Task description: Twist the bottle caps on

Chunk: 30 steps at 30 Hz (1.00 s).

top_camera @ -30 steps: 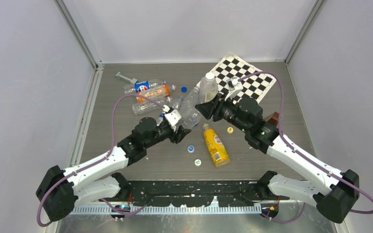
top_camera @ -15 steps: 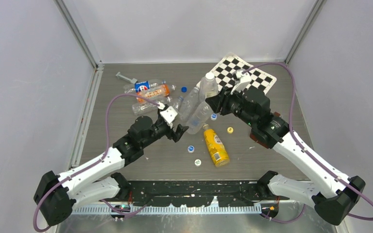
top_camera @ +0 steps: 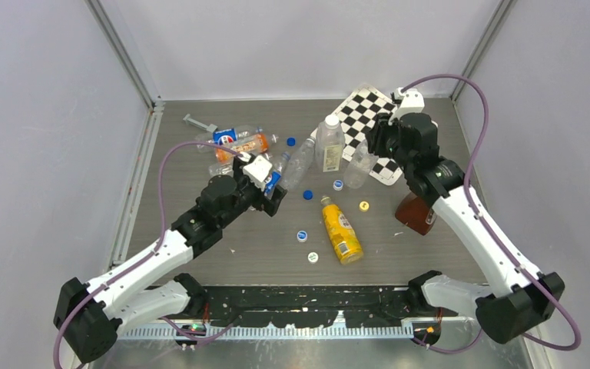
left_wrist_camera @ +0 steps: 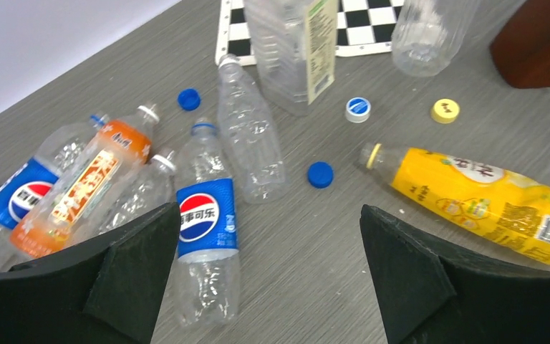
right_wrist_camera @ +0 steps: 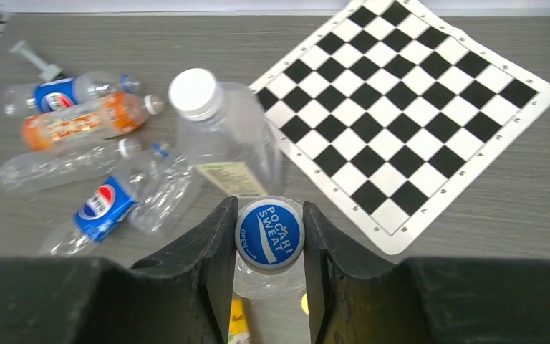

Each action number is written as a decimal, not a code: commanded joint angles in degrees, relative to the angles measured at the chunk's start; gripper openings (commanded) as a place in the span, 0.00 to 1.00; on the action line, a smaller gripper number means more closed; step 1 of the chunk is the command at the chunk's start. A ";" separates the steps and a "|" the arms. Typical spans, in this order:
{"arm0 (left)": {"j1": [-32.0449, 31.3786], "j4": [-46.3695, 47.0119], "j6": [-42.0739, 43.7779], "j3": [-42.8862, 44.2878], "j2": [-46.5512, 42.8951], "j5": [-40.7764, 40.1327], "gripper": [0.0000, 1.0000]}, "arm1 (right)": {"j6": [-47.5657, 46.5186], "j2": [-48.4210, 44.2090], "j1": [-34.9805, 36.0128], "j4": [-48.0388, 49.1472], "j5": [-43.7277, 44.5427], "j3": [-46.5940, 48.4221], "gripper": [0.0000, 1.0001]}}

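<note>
At the near corner of the checkerboard mat [top_camera: 379,111] you have one slim bottle [top_camera: 358,164] held upright in the air, long axis vertical, mouth pointing straight up into the right wrist camera. Your right hand [right_wrist_camera: 269,236] is clamped on its blue-and-white cap [right_wrist_camera: 269,233], one black finger on each side of the rim, so the cap sits squarely between the fingers with the clear ribbed body hanging below it. Just left of that stands the squarish bottle [top_camera: 328,146], also upright, clear plastic with a pale label down one face and a white cap [right_wrist_camera: 193,92] on top. The second slim bottle [left_wrist_camera: 250,136] lies flat on the grey wood-grain surface [top_camera: 388,257], long axis diagonal, its bare neck pointing away from you toward the foot of the squarish one. Your left hand [top_camera: 269,200] hovers well above the surface with its fingers spread wide and nothing between them; the lying bottle is ahead of it, slightly left of centre in the wrist view. Loose round caps dot the surface: a plain blue cap [left_wrist_camera: 320,174] just beside the lying bottle's base, a blue-topped white cap [left_wrist_camera: 358,109] and a yellow cap [left_wrist_camera: 445,110] farther right. A Pepsi bottle [left_wrist_camera: 207,223] lies alongside the lying slim one, and a yellow bottle [top_camera: 341,229] lies nearer you.
</note>
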 commanded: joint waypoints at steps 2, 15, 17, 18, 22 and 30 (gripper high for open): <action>1.73 -0.94 0.04 2.06 -1.10 -5.02 1.00 | -4.86 5.27 -2.76 11.57 2.87 -0.61 0.00; 2.59 -1.11 1.63 1.46 -0.41 -7.80 1.00 | -8.43 15.32 -3.18 27.19 0.17 -5.98 0.02; 2.56 -1.10 1.59 1.46 -0.27 -7.61 1.00 | -8.41 16.04 -3.18 28.02 -0.29 -6.80 0.04; 2.58 -1.11 1.55 1.46 -0.13 -7.58 1.00 | -8.49 16.31 -3.18 28.30 -0.48 -7.06 0.06; 2.60 -0.94 1.55 1.38 -0.24 -7.62 1.00 | -8.72 16.52 -3.18 29.57 -1.26 -9.00 0.13; 2.53 -0.67 1.39 1.20 0.20 -6.77 1.00 | -9.40 16.03 -3.18 28.90 -3.45 -10.81 0.39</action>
